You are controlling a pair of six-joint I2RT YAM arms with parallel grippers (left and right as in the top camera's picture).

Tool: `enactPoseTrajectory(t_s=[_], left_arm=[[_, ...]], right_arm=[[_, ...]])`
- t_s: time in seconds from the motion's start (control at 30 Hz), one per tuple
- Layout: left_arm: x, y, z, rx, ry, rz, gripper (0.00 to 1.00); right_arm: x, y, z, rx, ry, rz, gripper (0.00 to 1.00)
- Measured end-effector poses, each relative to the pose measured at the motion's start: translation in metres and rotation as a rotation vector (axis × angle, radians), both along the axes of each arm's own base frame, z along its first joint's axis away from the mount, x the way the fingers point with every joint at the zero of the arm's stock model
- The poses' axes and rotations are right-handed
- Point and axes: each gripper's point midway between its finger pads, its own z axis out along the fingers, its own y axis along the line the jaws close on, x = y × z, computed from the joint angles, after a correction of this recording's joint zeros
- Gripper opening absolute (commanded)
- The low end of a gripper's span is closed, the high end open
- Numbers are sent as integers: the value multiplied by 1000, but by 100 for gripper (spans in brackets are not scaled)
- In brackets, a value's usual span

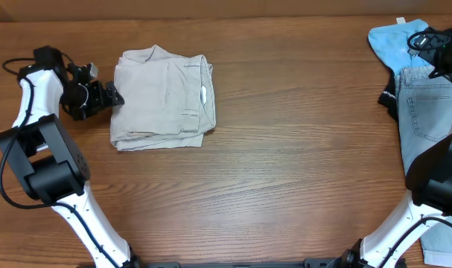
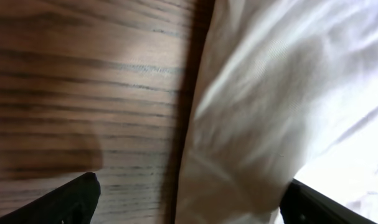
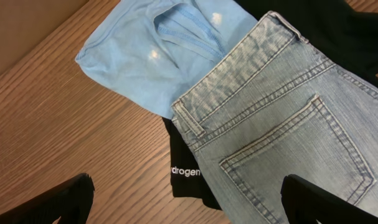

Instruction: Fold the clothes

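The pale beige khaki shorts (image 1: 164,98) lie folded in a compact stack at the table's upper left. My left gripper (image 1: 115,97) is open right at the stack's left edge; in the left wrist view the beige cloth (image 2: 269,106) fills the right side between the spread fingers (image 2: 189,202). My right gripper (image 1: 433,53) is open above the pile at the far right. That pile holds light-blue denim shorts (image 3: 288,118), a sky-blue top (image 3: 151,56) and a black garment (image 3: 185,171) with white lettering. The right fingers (image 3: 189,199) hold nothing.
The wooden table (image 1: 285,164) stretches between the two piles. The denim shorts (image 1: 427,112) run down the right edge, with the sky-blue top (image 1: 393,41) at the top right corner. Both arm bases stand at the front edge.
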Motion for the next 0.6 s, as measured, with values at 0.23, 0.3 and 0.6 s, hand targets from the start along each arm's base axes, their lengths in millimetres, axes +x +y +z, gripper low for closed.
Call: enactPoseTrajectory(t_s=[0.23, 0.3, 0.6], left_arm=[[0, -22, -9, -50, -26, -64, 90], [2, -29, -10, -53, -44, -80, 83], [2, -44, -16, -97, -72, -107, 13]], right_arm=[[0, 0, 0, -1, 0, 0, 100], [0, 0, 0, -1, 1, 0, 100], [0, 0, 0, 0, 1, 1, 100]])
